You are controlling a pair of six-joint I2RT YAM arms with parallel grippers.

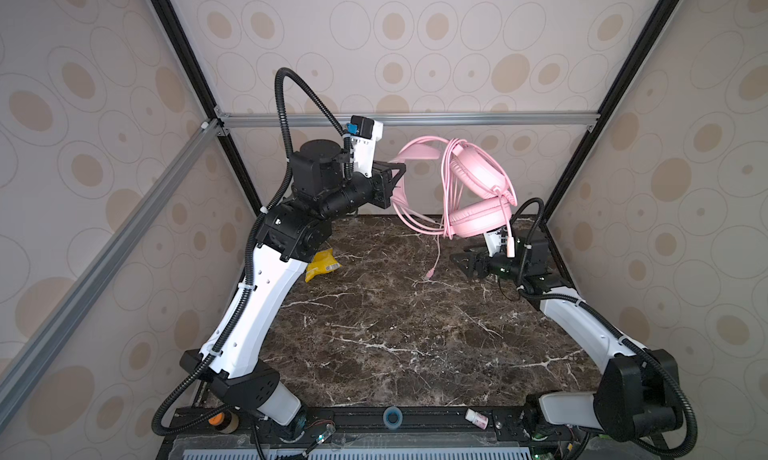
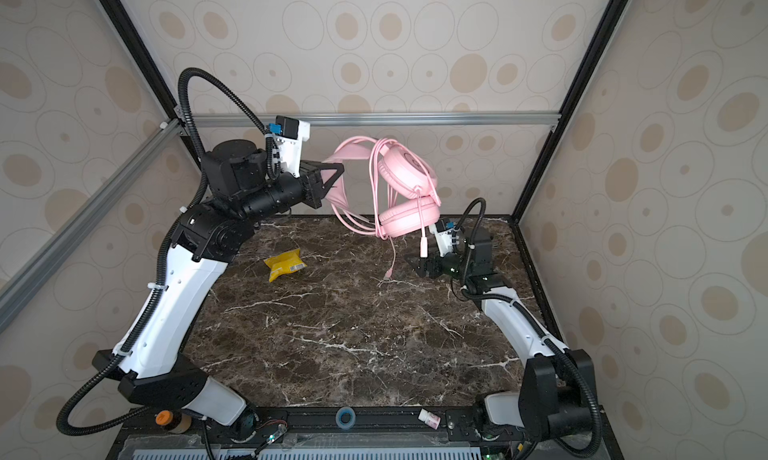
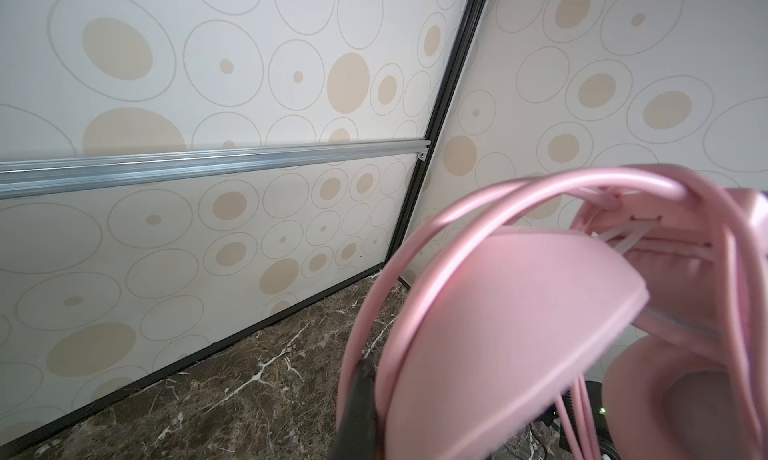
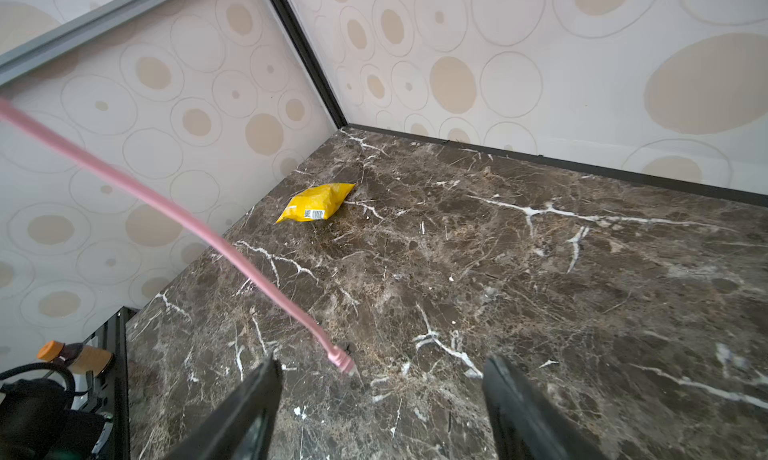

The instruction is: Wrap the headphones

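The left gripper (image 1: 398,181) is clamped on the headband (image 1: 415,152) of the headphones (image 1: 478,179), which hang in the air above the far surface (image 1: 374,320). The right gripper (image 4: 380,399) stands apart, low, with the cable plug (image 4: 343,360) just before it.

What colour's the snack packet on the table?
Yellow snack packet, clearest in right wrist view.

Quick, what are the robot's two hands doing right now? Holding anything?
Left gripper: shut on the headphones.
Right gripper: open, holding nothing.
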